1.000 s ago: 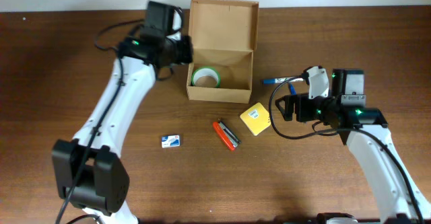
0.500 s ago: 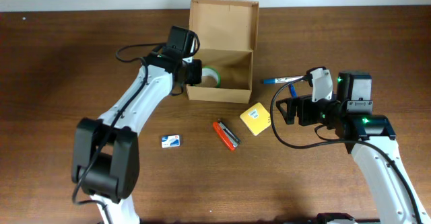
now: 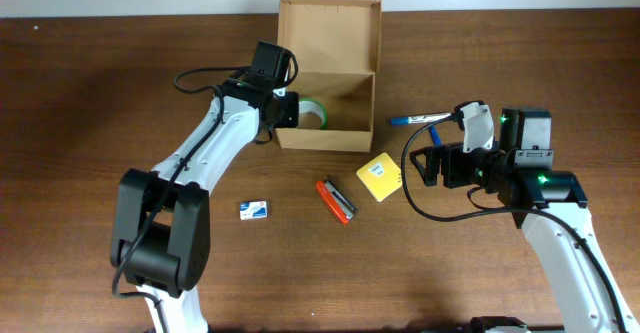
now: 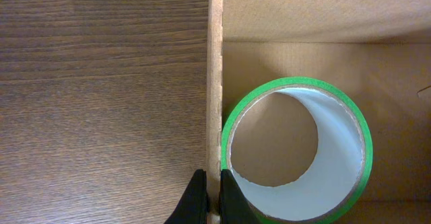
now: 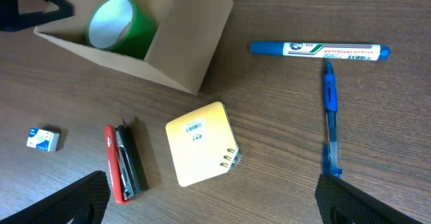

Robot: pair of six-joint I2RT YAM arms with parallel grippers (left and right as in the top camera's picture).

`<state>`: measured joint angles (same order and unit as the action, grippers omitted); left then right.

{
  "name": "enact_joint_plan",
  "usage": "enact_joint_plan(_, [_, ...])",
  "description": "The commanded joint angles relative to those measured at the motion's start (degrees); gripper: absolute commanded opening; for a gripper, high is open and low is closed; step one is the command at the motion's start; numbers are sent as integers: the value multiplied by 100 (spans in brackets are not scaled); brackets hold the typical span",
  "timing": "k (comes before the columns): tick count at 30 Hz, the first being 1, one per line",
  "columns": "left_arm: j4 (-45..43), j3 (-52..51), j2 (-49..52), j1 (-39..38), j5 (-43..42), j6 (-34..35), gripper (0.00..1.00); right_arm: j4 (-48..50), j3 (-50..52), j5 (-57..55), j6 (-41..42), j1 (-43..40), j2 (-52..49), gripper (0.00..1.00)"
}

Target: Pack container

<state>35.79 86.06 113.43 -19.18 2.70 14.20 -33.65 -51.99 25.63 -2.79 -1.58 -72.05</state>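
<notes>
We count one container (image 3: 326,140) — a plain tan cardboard box. It stands at the far middle of the wooden table (image 3: 80,93), and its hinged flap lid is folded open toward the far edge. Inside we find one thing only: a roll of green tape (image 4: 340,163). It lies flat at the left end of the box and touches the left wall.

The left gripper (image 4: 214,200) is at that same wall. In the left wrist view its two black fingers (image 4: 195,200) are pressed together on the thin cardboard edge, one outside the box and one inside, just beside the roll. So this claw is closed and it has hold of the box wall.

Outside the box, five loose things lie on the table, one of each:
- a yellow notepad with metal rings (image 5: 201,143), near the front right corner of the box
- a red-and-black hand tool (image 3: 336,200), to the left of the notepad
- a small white-and-blue packet (image 3: 254,209), further left
- a blue whiteboard marker (image 5: 320,49), to the right of the box
- a blue pen (image 5: 328,116), with its end just beside the marker

The right gripper (image 5: 212,197) hovers near the notepad — its claw stands wide apart and has hold of nothing.
</notes>
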Motion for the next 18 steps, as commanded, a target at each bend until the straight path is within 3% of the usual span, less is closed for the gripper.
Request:
enact_joint_plan(1, [48, -35, 140, 17, 345, 28, 2, -9, -44, 94, 28, -33, 87, 99])
enact_joint_plan(7, [459, 83, 131, 105, 824, 26, 2, -33, -42, 96, 31, -33, 87, 99])
enact_joint_plan(18, [627, 260, 129, 284, 831, 28, 2, -90, -42, 94, 31, -31, 87, 99])
